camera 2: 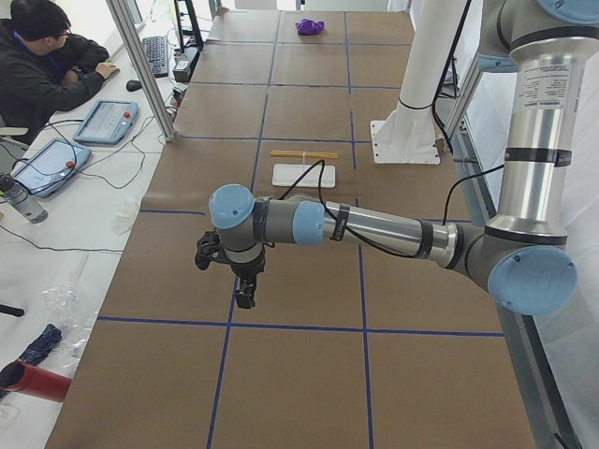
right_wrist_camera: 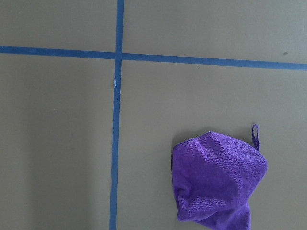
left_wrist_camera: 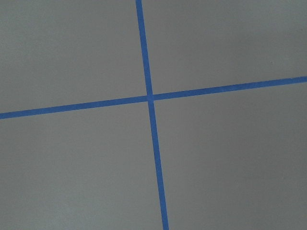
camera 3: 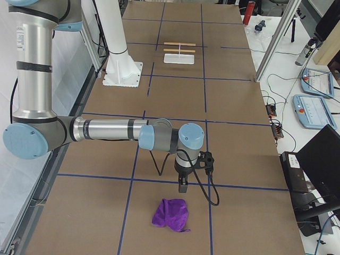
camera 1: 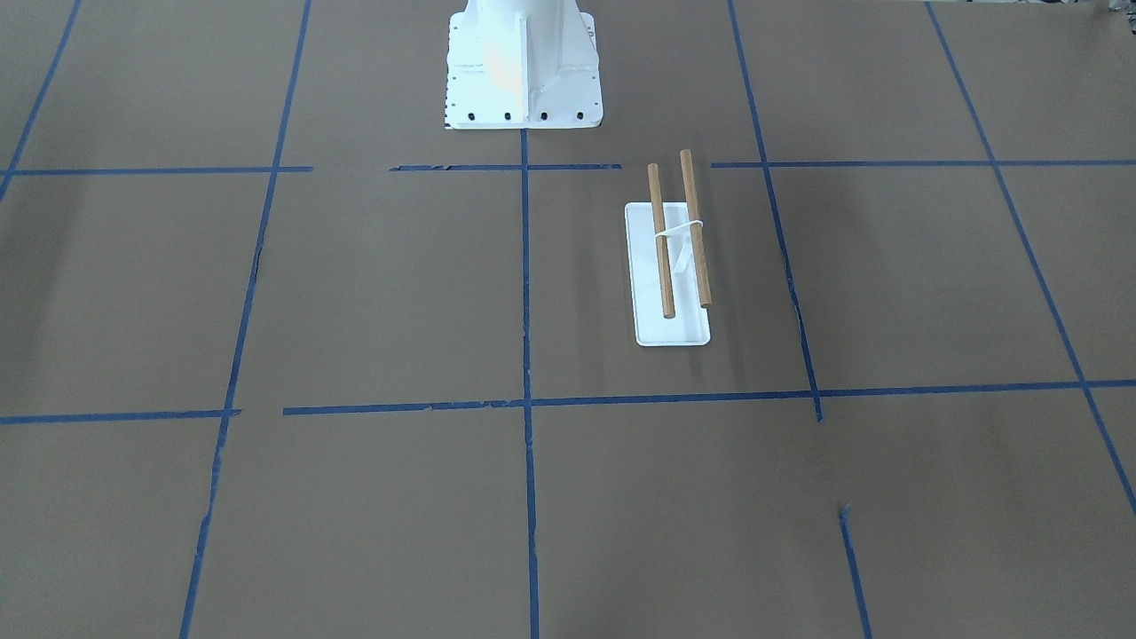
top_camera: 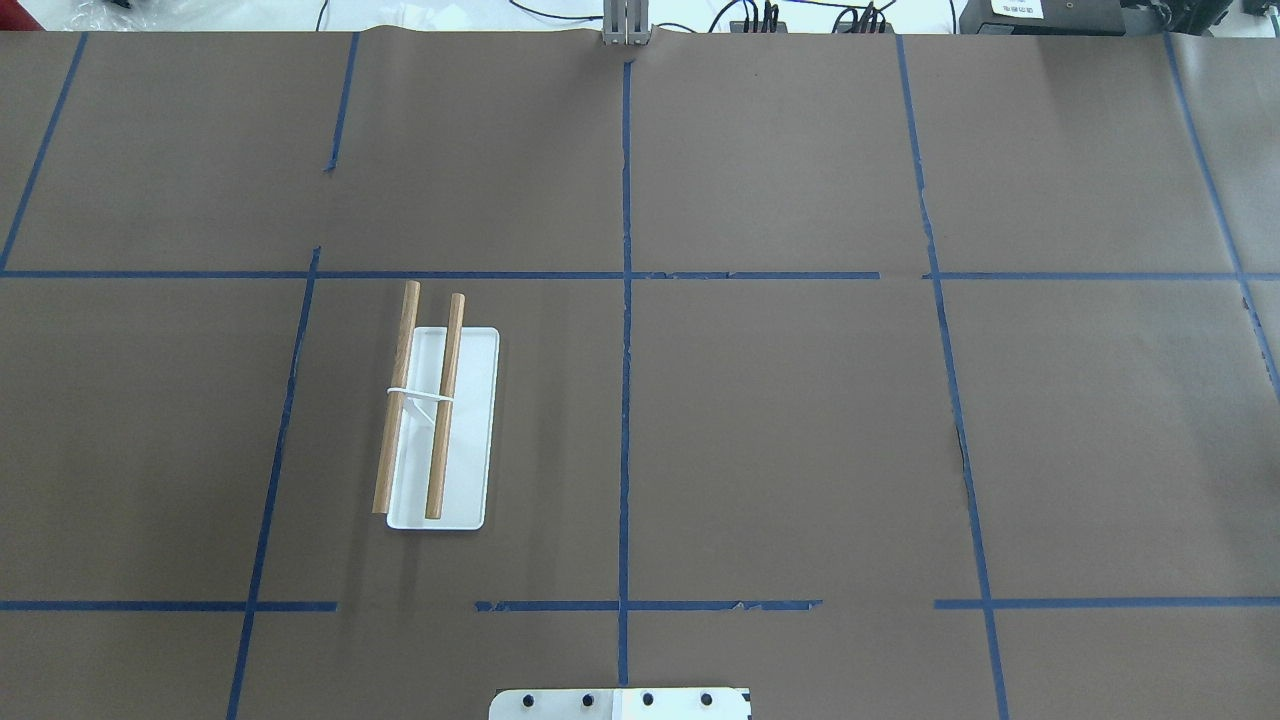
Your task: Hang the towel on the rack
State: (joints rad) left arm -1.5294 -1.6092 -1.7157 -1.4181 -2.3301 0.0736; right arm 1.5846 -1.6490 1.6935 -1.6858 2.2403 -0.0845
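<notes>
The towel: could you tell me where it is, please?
Exterior right view: the towel lies crumpled on the table near the right end effector, far from the rack.

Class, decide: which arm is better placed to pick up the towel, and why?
Right. The towel lies crumpled close to the right gripper and shows in its wrist view; the left gripper hangs at the table's opposite end.

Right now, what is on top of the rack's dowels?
The rack has only a thin white crosspiece spanning its two dowels; no cloth hangs there. The towel lies bunched on the table, far off. The base strips beneath the dowels are bare.
</notes>
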